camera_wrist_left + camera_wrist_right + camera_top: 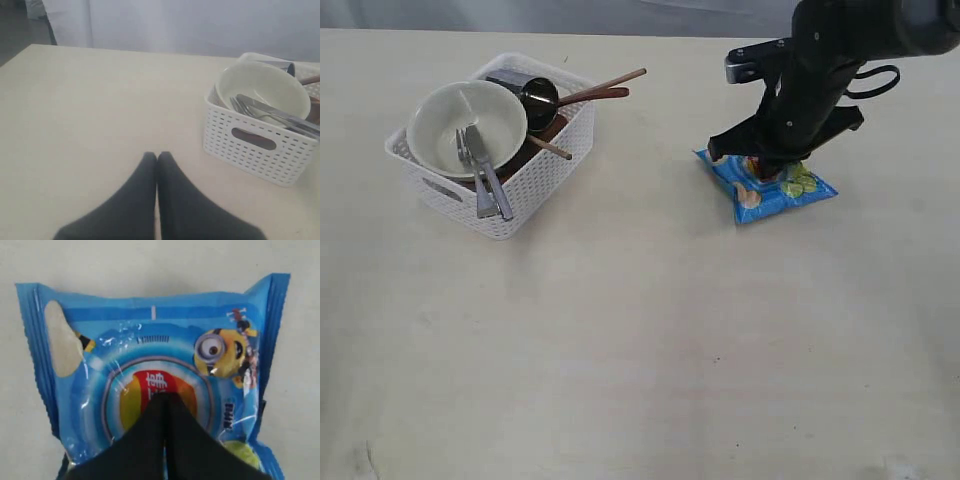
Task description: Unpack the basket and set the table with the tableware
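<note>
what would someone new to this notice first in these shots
The bright blue chip bag stands out on the cream table, at the right of the exterior view, with the right arm's dark shut fingers pointing down at its middle. On the left sits the white basket, packed with a cream bowl that holds a knife and fork.

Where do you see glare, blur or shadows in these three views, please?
Exterior view: soft even light, a faint shadow beside the white perforated plastic basket, a glint on the round steel cup. Left wrist view: the basket is sharp, the dark left gripper blurred. Right wrist view: white glare streaks on the glossy blue plastic chip bag, the right gripper out of focus.
</note>
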Available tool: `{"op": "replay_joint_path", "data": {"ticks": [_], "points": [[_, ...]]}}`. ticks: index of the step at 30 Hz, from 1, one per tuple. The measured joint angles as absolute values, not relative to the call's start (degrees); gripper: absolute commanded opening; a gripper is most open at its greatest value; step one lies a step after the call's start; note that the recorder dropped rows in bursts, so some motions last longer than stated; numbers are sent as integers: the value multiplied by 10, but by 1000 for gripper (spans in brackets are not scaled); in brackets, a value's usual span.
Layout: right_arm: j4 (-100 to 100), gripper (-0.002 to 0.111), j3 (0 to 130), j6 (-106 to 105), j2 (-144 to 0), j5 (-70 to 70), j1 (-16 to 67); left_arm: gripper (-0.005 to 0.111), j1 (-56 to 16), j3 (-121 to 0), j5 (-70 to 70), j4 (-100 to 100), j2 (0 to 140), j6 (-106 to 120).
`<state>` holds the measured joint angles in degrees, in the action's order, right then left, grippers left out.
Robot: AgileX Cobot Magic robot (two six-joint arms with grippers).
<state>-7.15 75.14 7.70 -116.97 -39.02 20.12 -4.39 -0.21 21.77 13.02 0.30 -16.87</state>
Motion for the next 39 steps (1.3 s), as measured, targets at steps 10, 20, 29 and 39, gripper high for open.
{"op": "replay_joint_path", "data": {"ticks": [10, 20, 29, 39], "points": [[-71, 0, 750, 83, -1158, -386, 201, 0, -44, -2, 218, 130, 3, -169], [-48, 0, 749, 75, -1051, -387, 201, 0, -44, -2, 218, 130, 3, -169], [110, 0, 749, -118, -1017, -392, 201, 0, -44, -2, 218, 130, 3, -169], [149, 0, 749, -215, -1014, -354, 202, 0, -44, -2, 218, 130, 3, -169]]}}
